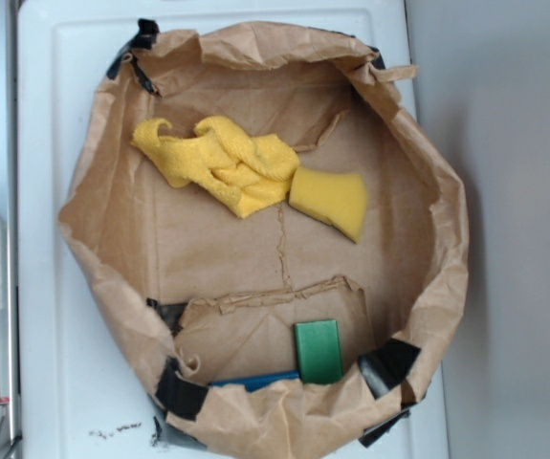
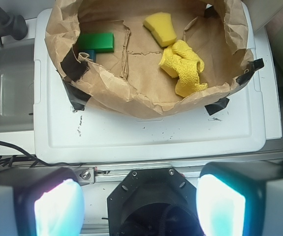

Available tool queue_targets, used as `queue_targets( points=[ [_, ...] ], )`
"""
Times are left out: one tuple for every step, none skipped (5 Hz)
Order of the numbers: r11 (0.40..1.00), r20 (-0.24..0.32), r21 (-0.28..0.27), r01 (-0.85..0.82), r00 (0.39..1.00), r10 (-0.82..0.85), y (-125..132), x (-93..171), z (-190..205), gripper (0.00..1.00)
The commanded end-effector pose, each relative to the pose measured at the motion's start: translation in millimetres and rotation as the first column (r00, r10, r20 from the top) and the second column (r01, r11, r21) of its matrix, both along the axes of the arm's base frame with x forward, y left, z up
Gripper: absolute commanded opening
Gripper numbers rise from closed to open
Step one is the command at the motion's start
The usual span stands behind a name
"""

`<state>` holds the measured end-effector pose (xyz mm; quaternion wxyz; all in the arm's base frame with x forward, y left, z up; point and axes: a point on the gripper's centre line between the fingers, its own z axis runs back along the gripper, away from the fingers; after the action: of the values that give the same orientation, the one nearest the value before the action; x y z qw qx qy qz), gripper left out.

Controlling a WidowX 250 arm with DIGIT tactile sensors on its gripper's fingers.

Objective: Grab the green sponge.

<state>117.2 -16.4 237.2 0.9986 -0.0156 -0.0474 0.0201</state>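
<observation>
- The white surface carries a wide brown paper bag rolled down into a shallow basin, patched with black tape at several places around the rim.
- The bag's crumpled walls stand up all round; to my judgement the rim is the main obstacle, so the approach should come in from above, clear of the paper, and not sweep across the edge.
- A yellow cloth lies bunched in the far half of the bag in the exterior view, touching the yellow sponge on its right. Both are well apart from the target and need no disturbance.
- The gripper hangs outside the bag in the wrist view, its fingers spread wide and holding nothing.
- The green sponge lies flat on a raised paper flap in the near part of the bag, close to the wall, just beside a piece of black tape.
- A thin blue strip lies at the sponge's left corner, partly under the paper. Closing across the sponge's narrower width should keep the fingers off the strip and wall.
</observation>
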Motion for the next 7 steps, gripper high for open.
queue_targets(
  points=[
    [1.000, 0.000, 0.000, 0.000, 1.000, 0.000, 0.0, 0.0, 0.0, 1.00],
    [0.998, -0.035, -0.068, 0.014, 0.999, -0.016, 2.4, 36.4, -7.2, 1.00],
    [0.997, 0.021, -0.078, 0.008, 1.000, -0.006, 6.5, 74.0, -10.9, 1.00],
    [0.997, 0.021, -0.078, 0.008, 1.000, -0.006, 6.5, 74.0, -10.9, 1.00],
    [0.997, 0.021, -0.078, 0.008, 1.000, -0.006, 6.5, 74.0, -10.9, 1.00],
    [0.997, 0.021, -0.078, 0.008, 1.000, -0.006, 6.5, 74.0, -10.9, 1.00],
    [0.992, 0.071, -0.110, 0.064, 0.996, -0.056, 19.9, 117.6, -51.6, 1.00]
  ],
)
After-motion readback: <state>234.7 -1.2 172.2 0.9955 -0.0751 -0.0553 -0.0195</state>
